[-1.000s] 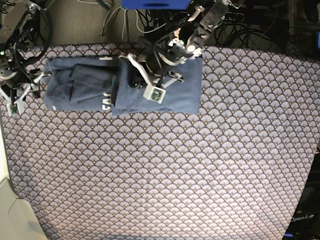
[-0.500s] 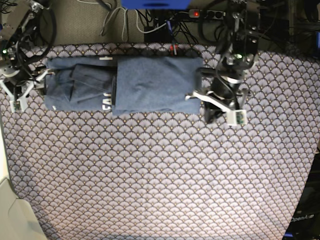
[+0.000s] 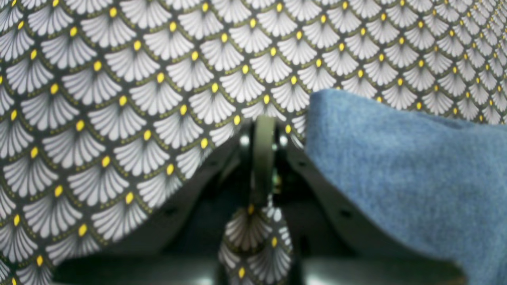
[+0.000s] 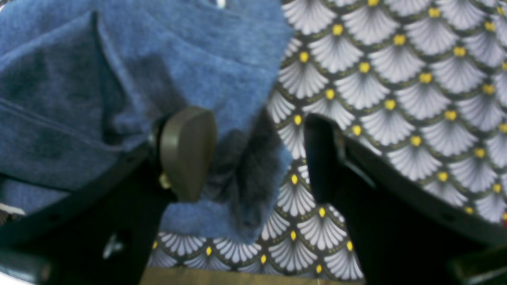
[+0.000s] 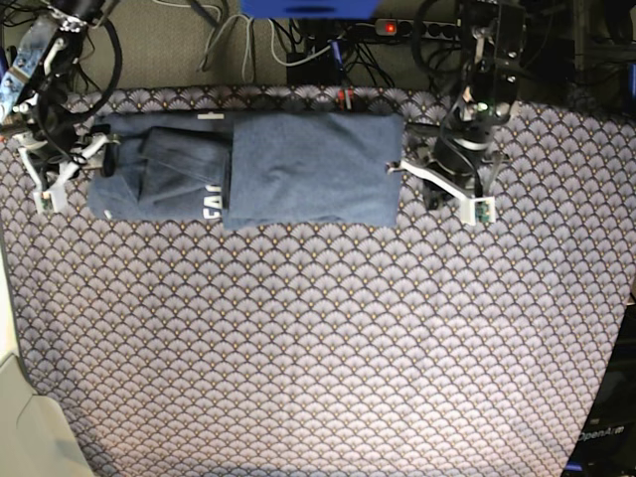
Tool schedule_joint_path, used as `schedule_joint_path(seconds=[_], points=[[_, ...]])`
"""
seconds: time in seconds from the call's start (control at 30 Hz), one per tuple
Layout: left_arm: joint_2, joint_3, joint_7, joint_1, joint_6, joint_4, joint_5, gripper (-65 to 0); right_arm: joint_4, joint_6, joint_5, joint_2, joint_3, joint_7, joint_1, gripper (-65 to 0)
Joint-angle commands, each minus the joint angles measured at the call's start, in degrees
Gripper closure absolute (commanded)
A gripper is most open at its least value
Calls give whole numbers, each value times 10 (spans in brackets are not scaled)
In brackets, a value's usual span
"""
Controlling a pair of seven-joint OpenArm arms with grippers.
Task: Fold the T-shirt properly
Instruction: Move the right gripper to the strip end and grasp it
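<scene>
Overhead, we are finding the T-shirt (image 5: 248, 179) lying as a long folded band along the far side of the scallop-patterned tablecloth (image 5: 318, 338), with white lettering (image 5: 211, 207) showing at the near edge where one layer is overlapping another. We are recording the left gripper (image 5: 437, 177) sitting low just beside the band's end on the view's right, its arm reaching in from the far edge and angling down toward the cloth. Its wrist view is showing the fingers (image 3: 263, 158) pressed together on nothing, with the shirt's blue corner (image 3: 396, 166) just beside them. We are recording the right gripper (image 5: 75, 164) at the opposite end, its arm also coming from the far edge. Its jaws are standing parted, one pad (image 4: 186, 152) resting over the shirt's edge (image 4: 119, 87), the other over bare tablecloth.
</scene>
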Motion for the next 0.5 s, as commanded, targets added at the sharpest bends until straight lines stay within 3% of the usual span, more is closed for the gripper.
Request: schedule_joint_path(seconds=[0.0, 0.2, 0.47], points=[[-2, 0, -12, -4, -4, 9, -1, -3, -6, 0, 4, 11, 1, 11, 13, -407], [-2, 1, -12, -5, -4, 9, -1, -3, -96, 0, 4, 35, 1, 11, 41, -407], [3, 1, -12, -8, -4, 9, -1, -3, -89, 0, 4, 13, 1, 10, 35, -383]])
